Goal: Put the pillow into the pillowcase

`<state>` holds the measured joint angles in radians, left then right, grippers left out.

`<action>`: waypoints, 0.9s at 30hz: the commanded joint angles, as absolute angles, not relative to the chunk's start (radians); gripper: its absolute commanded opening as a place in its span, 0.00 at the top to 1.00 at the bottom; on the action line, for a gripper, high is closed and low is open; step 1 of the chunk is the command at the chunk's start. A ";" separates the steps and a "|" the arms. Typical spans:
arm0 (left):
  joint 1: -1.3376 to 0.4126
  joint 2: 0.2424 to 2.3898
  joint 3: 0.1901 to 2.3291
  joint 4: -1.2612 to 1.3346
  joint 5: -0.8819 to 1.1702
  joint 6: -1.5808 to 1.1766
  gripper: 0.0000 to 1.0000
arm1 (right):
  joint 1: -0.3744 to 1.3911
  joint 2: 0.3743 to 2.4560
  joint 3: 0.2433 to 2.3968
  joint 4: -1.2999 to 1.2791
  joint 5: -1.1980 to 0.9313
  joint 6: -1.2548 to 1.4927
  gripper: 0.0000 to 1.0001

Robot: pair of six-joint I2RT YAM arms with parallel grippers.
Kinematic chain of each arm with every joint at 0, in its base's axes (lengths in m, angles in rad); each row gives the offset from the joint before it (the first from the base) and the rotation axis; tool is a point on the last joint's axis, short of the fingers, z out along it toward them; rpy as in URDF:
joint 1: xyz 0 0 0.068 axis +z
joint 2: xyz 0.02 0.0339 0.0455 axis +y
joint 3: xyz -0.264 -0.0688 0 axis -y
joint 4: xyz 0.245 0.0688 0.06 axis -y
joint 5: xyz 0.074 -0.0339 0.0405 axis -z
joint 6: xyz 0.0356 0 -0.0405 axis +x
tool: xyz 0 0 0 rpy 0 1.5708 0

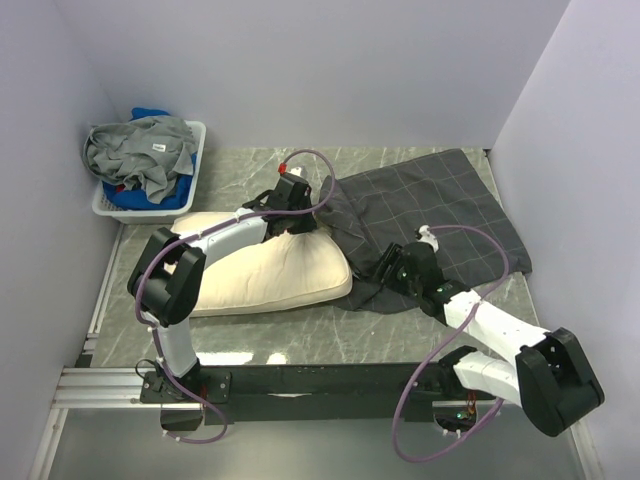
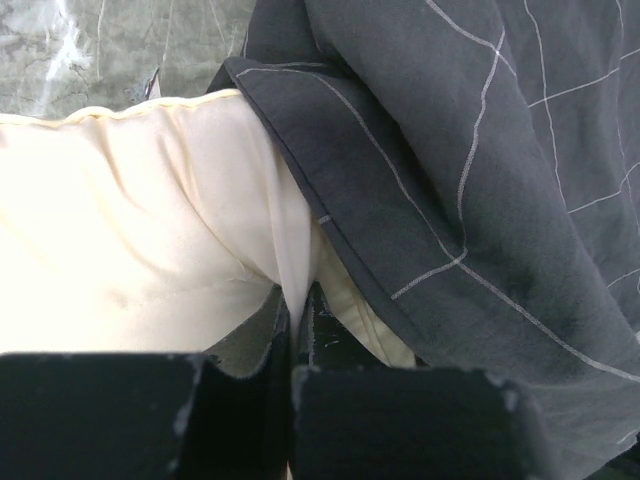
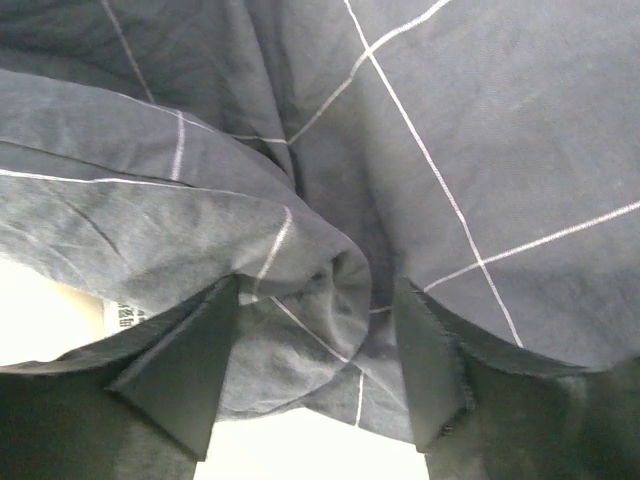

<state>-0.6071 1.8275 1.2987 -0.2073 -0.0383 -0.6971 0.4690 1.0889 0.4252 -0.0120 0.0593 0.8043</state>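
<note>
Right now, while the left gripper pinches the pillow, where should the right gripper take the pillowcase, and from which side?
Probably the stitched hem of the pillowcase mouth, where it lies over the end of the pillow. Come from the pillowcase side: the edge stands up in loose folds there, and the open right gripper straddles one.

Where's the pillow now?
In the top view, the pillow lies left of centre, its right end touching the pillowcase, just below the white basket.
</note>
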 commanded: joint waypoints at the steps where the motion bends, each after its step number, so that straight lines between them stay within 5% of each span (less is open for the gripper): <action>1: -0.597 1.816 1.344 -0.160 -0.009 -0.701 0.99 | 0.479 1.106 0.442 0.074 0.055 0.792 0.41; 16: -0.597 1.809 1.347 -0.150 -0.009 -0.716 0.99 | 0.495 1.158 0.416 0.100 0.052 0.801 0.46; 20: -0.597 1.812 1.347 -0.147 -0.012 -0.729 0.99 | 0.499 1.141 0.433 0.075 0.028 0.793 0.72; 21: -0.597 1.812 1.345 -0.144 -0.015 -0.732 0.99 | 0.503 1.128 0.436 0.063 0.020 0.793 0.89; 22: -0.597 1.812 1.345 -0.143 -0.018 -0.736 0.99 | 0.505 1.109 0.440 0.048 0.017 0.795 0.96; 27: -0.597 1.816 1.355 -0.135 -0.020 -0.747 0.99 | 0.518 0.893 0.436 -0.113 0.034 0.782 1.00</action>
